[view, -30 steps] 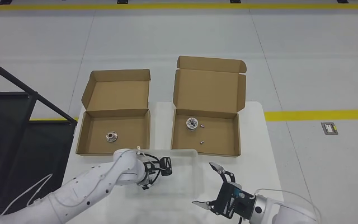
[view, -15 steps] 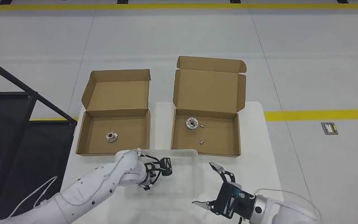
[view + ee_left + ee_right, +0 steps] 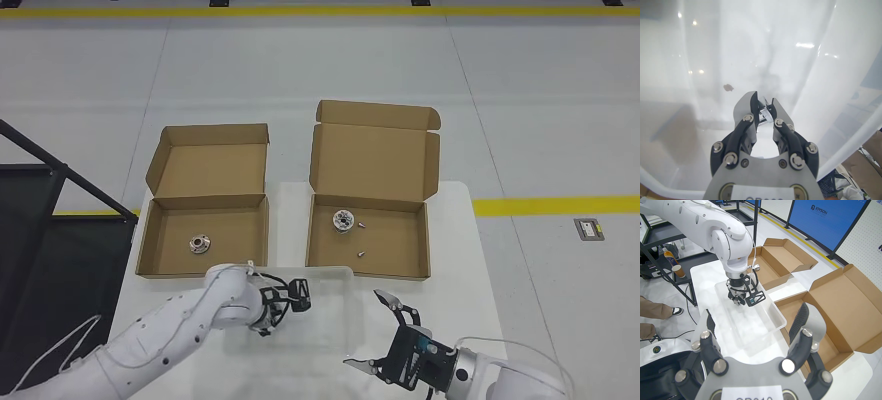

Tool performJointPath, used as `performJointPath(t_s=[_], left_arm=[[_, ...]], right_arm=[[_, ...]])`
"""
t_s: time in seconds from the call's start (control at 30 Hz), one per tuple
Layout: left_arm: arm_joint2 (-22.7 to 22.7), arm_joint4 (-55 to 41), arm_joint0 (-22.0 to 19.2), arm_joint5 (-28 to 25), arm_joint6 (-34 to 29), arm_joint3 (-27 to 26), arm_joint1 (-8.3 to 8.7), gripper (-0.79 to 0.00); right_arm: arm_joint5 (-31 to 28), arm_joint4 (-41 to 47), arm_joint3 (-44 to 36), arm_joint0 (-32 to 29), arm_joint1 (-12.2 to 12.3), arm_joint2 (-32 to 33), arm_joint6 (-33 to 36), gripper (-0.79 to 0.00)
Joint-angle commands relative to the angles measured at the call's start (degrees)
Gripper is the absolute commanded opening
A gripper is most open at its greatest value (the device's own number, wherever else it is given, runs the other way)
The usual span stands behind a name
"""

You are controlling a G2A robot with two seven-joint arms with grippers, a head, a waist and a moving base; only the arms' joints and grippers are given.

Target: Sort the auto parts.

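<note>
**Top view: left gripper [image 3: 290, 297] clamped on a small metal part, right gripper [image 3: 385, 335] spread open**

Lower right of the frame: right gripper at the near table [image 3: 460, 260] edge, fingers wide apart, nothing between them. Right wrist view shows the same, jaws splayed over the clear tray [image 3: 780, 315].

Lower centre-left: left gripper is down inside the near-left end of the tray. Left wrist view: pads pinched on a small metal part [image 3: 765, 113], silver, with a thin pin sticking out. The part is held clear of the tray floor. A small brown piece [image 3: 728, 87] lies loose on the tray floor just beyond the fingertips.

Middle of the frame: two open cardboard boxes side by side behind the tray, lids flipped back.
- Left box [image 3: 235, 240]: one round flanged part [image 3: 200, 242] on its floor.
- Right box [image 3: 395, 245]: a round gear-like part [image 3: 344, 219], a small bit [image 3: 362, 225] just beside it, and another small bit [image 3: 362, 253] nearer the front wall.
</note>
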Motion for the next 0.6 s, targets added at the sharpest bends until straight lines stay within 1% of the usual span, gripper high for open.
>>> performJointPath(t_s=[0.0, 0.1, 0.23, 0.3, 0.4, 0.47, 0.57], left_arm=[[-1.66, -0.66, 0.25, -0.32, -0.34, -2.31, 0.86, -0.785], [-4.57, -0.95, 0.89, -0.13, -1.63, -6.63, 2.57, -0.785], [-9.44, -0.88, 2.51, 1.25, -5.93, -13.91, 5.59, -0.785], [-12.47, -1.01, 3.69, 2.63, -8.21, -17.77, 7.24, -0.785], [-18.08, 0.41, 5.66, 4.71, -10.52, -21.85, 9.89, -0.785], [-22.06, 1.07, 7.22, 4.48, -10.46, -22.70, 11.57, -0.785], [-28.56, 0.81, 9.15, 1.80, -5.65, -20.63, 13.71, -0.785]], right_arm=[[0.00, 0.00, 0.00, 0.00, 0.00, 0.00, 0.00, 0.000], [0.00, 0.00, 0.00, 0.00, 0.00, 0.00, 0.00, 0.000], [0.00, 0.00, 0.00, 0.00, 0.00, 0.00, 0.00, 0.000], [0.00, 0.00, 0.00, 0.00, 0.00, 0.00, 0.00, 0.000], [0.00, 0.00, 0.00, 0.00, 0.00, 0.00, 0.00, 0.000], [0.00, 0.00, 0.00, 0.00, 0.00, 0.00, 0.00, 0.000], [0.00, 0.00, 0.00, 0.00, 0.00, 0.00, 0.00, 0.000]])
